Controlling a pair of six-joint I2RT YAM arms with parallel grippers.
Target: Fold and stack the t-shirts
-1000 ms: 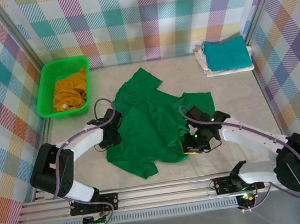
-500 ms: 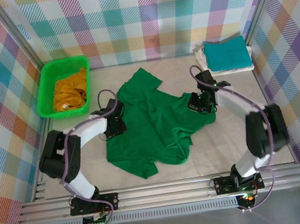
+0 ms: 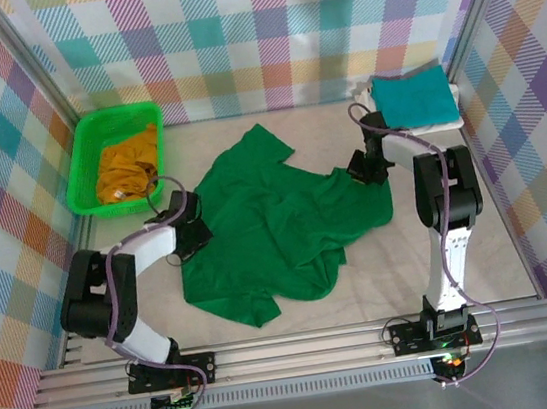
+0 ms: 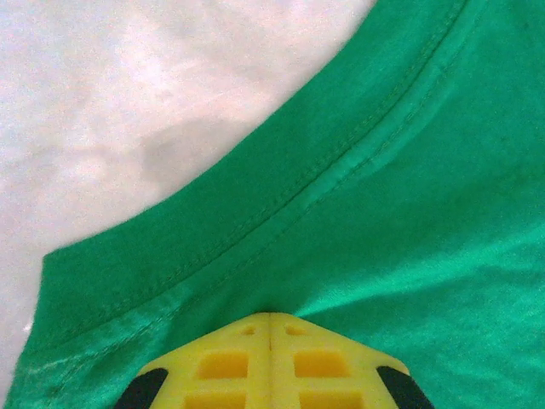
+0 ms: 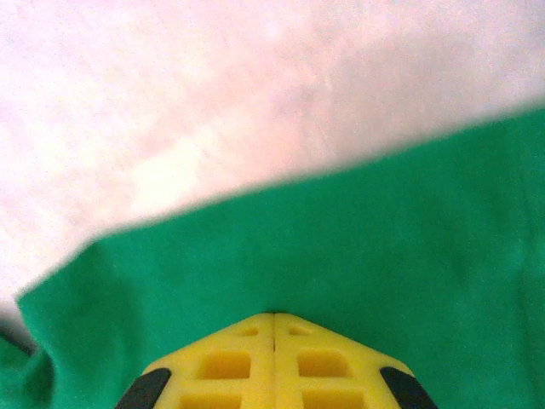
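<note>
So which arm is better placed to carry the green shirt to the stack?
Probably right: the right end effector, shut on the dark green t-shirt's right edge, sits close to the folded teal t-shirt; the left end effector grips the opposite side.

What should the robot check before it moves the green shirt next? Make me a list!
1. Left pincer shut on the green shirt, by a stitched hem: ok.
2. Right pincer shut on the shirt's edge: ok.
3. Green shirt lying smooth: not ok, it is wrinkled.
4. Each pincer holding one layer only: cannot tell.
5. Yellow shirt out of the way in the basket: ok.
6. Teal shirt folded at the far right corner: ok.
</note>
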